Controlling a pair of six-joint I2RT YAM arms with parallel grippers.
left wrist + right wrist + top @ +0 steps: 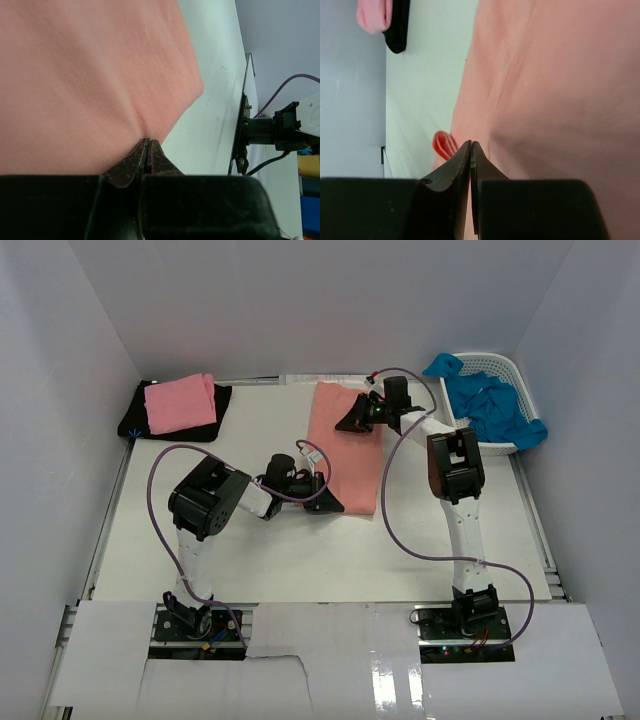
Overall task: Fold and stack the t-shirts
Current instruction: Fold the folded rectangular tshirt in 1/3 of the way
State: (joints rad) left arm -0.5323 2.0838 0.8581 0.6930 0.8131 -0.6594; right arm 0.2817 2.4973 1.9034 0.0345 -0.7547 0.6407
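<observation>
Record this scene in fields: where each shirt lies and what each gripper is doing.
salmon shirt: lying as a long strip, mid-table
pink shirt: folded, on the black shirt, far left corner
blue shirts: heaped in the basket, far right
left gripper: shut on the salmon shirt, near end
right gripper: shut on the salmon shirt, towards its far end

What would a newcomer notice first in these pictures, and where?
A long salmon shirt lies mid-table, the left gripper pinching its near end, the right gripper shut on its far end. A pink shirt sits on a black shirt far left; blue shirts fill a basket far right.
</observation>
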